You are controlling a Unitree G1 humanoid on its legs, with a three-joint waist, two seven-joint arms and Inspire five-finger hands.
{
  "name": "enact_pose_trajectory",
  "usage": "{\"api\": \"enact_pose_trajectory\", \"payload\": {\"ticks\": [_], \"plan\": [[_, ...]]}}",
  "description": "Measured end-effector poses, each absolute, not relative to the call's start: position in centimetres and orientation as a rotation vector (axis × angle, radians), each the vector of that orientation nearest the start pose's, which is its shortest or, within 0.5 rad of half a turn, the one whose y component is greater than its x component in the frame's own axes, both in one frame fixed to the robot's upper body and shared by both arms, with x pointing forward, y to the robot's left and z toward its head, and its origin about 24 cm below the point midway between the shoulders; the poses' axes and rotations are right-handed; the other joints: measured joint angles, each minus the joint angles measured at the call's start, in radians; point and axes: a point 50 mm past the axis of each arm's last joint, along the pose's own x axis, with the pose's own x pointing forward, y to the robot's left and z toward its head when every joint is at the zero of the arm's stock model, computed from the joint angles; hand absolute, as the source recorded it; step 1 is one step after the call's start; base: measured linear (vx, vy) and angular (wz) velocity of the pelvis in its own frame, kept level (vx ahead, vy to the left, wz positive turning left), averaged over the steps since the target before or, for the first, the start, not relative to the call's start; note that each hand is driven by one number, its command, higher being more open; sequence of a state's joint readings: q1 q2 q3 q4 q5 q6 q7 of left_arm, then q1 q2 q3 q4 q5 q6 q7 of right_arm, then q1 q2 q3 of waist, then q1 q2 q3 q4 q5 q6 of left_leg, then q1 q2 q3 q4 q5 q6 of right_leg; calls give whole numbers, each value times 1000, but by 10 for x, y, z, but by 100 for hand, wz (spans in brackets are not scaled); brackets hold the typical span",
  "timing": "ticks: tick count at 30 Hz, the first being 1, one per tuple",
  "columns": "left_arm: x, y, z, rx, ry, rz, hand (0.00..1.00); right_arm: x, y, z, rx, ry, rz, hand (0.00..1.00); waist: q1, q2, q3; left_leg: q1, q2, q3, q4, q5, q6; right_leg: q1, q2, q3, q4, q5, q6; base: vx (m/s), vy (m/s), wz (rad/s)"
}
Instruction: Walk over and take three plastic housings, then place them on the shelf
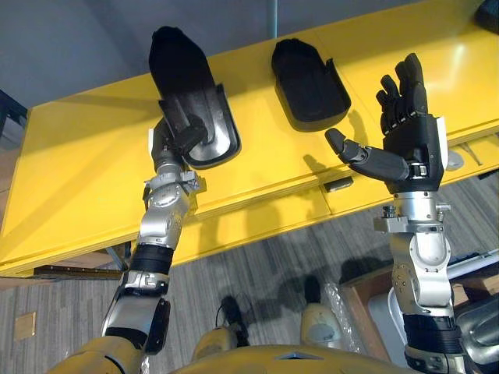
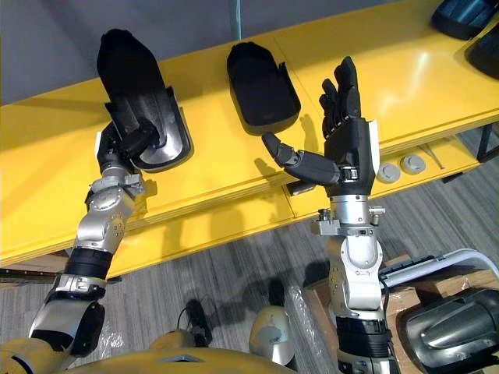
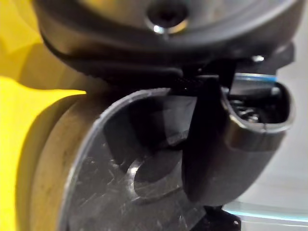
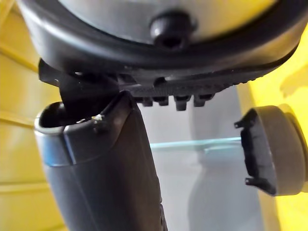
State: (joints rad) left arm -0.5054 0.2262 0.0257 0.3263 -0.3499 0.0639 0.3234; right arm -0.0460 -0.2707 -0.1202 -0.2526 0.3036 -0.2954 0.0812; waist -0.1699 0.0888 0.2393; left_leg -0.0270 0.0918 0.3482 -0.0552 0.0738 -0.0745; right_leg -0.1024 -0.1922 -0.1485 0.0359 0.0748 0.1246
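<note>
A black plastic housing [image 1: 187, 93] is held over the yellow shelf [image 1: 78, 171] at its left part. My left hand [image 1: 173, 139] is shut on the housing's near end, thumb [image 3: 216, 159] pressed into its shiny inner side [image 3: 120, 187]. A second black housing [image 1: 308, 82] lies hollow side up on the shelf, right of the first. My right hand [image 1: 405, 136] is open, fingers straight and thumb spread, above the shelf's front edge just right of that housing and apart from it. Its thumb [image 4: 101, 168] shows in the right wrist view with a housing [image 4: 276, 149] beyond.
More dark housings [image 2: 464, 19] lie at the shelf's far right. Two round grey discs [image 2: 401, 167] and a small black piece [image 1: 337, 184] sit by the front edge. On the floor at lower right stands a box [image 2: 366, 296] with a grey housing [image 2: 452, 331] in it.
</note>
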Motion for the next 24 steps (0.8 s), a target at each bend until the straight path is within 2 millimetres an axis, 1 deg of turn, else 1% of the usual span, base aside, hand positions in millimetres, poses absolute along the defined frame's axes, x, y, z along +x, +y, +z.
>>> {"api": "enact_pose_trajectory", "payload": {"ticks": [3,5,7,9,13,17,22,24], "plan": [[345,195,114,-109,-91,239,100,241,-204,150,-7,-607,55,100,-3,0,4,2,3,0,0,0,0,1,3,0,0,0,0,0,0,0],[345,195,114,-107,-93,223,100,241,-202,149,-5,-604,63,100,-3,-3,7,5,3,-2,0,0,0,6,3,-1,0,0,0,0,0,0],[345,194,114,-94,-92,202,100,238,-200,148,-3,-602,70,100,0,-7,26,21,4,-4,1,-1,-2,26,3,-4,0,-2,0,-19,3,2],[345,195,113,-85,-86,189,100,233,-197,146,-5,-595,89,100,-1,-8,28,23,5,-11,0,-3,-3,33,2,-11,0,-5,-1,-44,7,7],[343,196,107,-83,-67,191,100,230,-198,141,-5,-575,89,100,-2,-8,28,39,6,-12,-1,-2,-3,49,3,-12,-1,-5,0,0,0,0],[340,198,102,-84,-53,221,100,229,-198,138,10,-564,80,100,-6,-8,28,55,7,-6,-5,-2,-3,59,4,-8,-3,-5,0,-5,1,-5],[333,202,93,-91,-34,288,100,225,-194,130,34,-541,78,100,-16,-8,25,96,7,-2,-29,1,-5,96,8,-12,-22,-3,4,9,0,-4],[329,200,89,-133,-40,340,100,224,-190,127,50,-529,79,100,-16,-8,24,106,7,-3,-29,1,-5,108,8,-16,-25,-3,4,0,0,0]]}}
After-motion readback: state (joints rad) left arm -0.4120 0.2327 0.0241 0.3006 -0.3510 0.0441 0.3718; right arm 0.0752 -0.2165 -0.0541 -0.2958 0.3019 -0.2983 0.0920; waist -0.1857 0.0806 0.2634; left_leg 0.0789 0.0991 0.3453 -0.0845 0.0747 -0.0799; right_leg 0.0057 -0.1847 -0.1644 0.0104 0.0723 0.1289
